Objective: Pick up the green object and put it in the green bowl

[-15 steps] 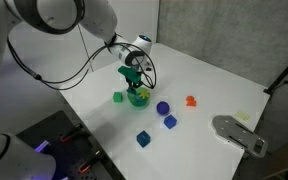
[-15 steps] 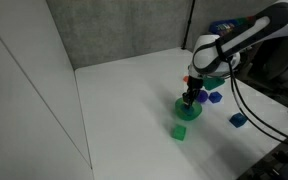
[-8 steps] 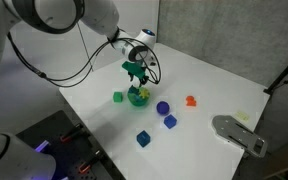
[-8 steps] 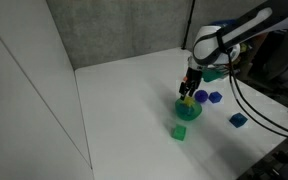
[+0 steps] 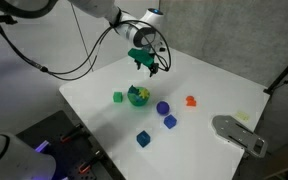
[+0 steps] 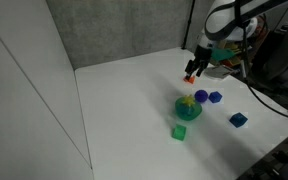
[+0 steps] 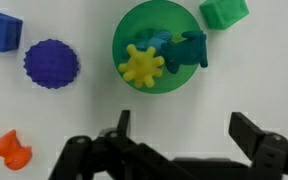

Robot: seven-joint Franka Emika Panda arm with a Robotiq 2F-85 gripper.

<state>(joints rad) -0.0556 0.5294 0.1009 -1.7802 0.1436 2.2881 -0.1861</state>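
The green bowl (image 7: 164, 25) lies below my gripper in the wrist view. Inside it rests the green object (image 7: 190, 48), a dark teal animal toy, beside a yellow spiky toy (image 7: 142, 65). My gripper (image 7: 182, 130) is open and empty, its two dark fingers spread wide over bare white table. In both exterior views the gripper (image 5: 147, 63) (image 6: 192, 72) hangs well above the bowl (image 5: 138, 96) (image 6: 187, 109), apart from it.
A light-green cube (image 7: 224, 11) (image 5: 118, 97) sits just beside the bowl. A purple spiky ball (image 7: 51, 65), blue cubes (image 5: 170, 121) (image 5: 143, 138) and an orange piece (image 5: 191, 101) lie on the white table (image 5: 214, 80). A grey device (image 5: 239, 135) sits at the table's edge.
The gripper was shut on the teal animal toy at the bowl; it has opened, left the toy in the bowl, and risen up and away.
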